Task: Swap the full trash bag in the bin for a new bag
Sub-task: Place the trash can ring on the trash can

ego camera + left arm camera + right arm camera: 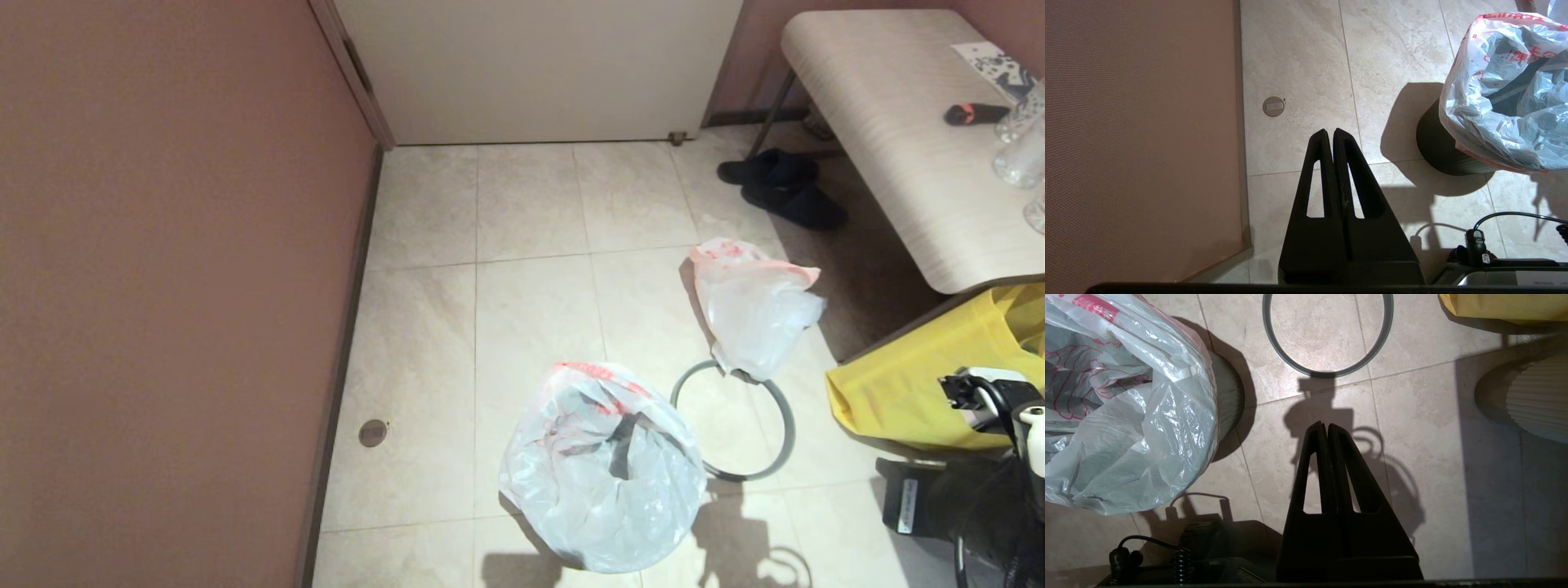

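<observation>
Bin (1437, 151) on floor (531, 310) near front centre, a bag (600, 469) draped in it and over its rim. Hoop (735, 420) flat on floor just right of bin, apart from it. Another bag (755, 306) behind hoop, its lower end overlapping hoop's far edge. Bench (898, 139) far right, shoes (784, 188) beneath its left edge. Wall (163, 286) left, door (539, 65) behind.

Evenly bright across the head view, with light from above and behind the camera. Hard dark shadows thrown forward onto floor tiles (531, 327) near the bottom edge of the frame. Dimmer and warmer in both wrist views; sharp-edged shadow beside the bin (1443, 147). Specular glare on the crinkled plastic of the bag (1167, 412). Slight softness toward the head view's right edge. Focus otherwise crisp.
</observation>
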Robot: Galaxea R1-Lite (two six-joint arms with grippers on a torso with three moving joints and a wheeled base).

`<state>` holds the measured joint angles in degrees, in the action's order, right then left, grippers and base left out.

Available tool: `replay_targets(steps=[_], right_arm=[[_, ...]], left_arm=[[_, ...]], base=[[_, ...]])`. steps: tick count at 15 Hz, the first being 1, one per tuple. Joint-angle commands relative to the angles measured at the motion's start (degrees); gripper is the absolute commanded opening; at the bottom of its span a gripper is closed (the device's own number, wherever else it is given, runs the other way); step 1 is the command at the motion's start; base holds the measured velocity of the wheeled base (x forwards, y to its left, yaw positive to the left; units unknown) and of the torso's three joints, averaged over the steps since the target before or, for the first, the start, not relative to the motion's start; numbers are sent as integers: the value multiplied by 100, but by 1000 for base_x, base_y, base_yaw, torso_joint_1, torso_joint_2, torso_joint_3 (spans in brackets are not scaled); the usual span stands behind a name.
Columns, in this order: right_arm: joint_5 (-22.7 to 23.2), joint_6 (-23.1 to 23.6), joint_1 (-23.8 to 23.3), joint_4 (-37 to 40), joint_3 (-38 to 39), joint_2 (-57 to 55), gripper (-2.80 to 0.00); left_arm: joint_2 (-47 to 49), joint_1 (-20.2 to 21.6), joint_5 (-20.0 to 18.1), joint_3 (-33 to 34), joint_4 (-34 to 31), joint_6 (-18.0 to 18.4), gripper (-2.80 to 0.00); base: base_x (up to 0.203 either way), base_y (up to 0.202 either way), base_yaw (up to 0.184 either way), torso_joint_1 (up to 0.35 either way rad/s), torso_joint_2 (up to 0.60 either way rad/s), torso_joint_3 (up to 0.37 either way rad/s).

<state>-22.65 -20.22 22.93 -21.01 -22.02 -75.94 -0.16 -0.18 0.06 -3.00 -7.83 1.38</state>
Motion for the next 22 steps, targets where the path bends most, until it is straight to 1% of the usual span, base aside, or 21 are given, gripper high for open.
replay_targets(steps=[1,4,6,8,11,13,16,18,20,22], right_arm=[[-7,-23,-5,-15,89,37,-280],[-3,38,-19,-25,111,110,-280],[-12,309,-175,-29,119,176,-280],[-10,485,-183,-306,267,129,-280],[-41,1356,-199,-356,524,282,-280],[-63,1561,-252,-349,533,313,-280],[-347,1678,-254,-482,711,211,-280],[-495,1627,-300,-1140,871,-153,-280],[-542,1600,-372,-1591,986,-622,-280],[-593,1599,-664,-1690,988,-975,-280]], left_arm=[[16,1,3,1,0,3,-280],[16,1,3,1,-1,3,-280],[16,1,3,1,0,3,-280],[16,1,3,1,0,3,-280],[16,1,3,1,0,3,-280],[16,1,3,1,-5,3,-280],[16,1,3,1,-8,3,-280],[16,1,3,1,0,3,-280],[16,1,3,1,0,3,-280],[16,1,3,1,-5,3,-280]], base=[[0,0,0,0,0,0],[0,0,0,0,0,0],[0,0,0,0,0,0],[0,0,0,0,0,0],[0,0,0,0,0,0],[0,0,0,0,0,0],[0,0,0,0,0,0],[0,0,0,0,0,0],[0,0,0,0,0,0],[0,0,0,0,0,0]])
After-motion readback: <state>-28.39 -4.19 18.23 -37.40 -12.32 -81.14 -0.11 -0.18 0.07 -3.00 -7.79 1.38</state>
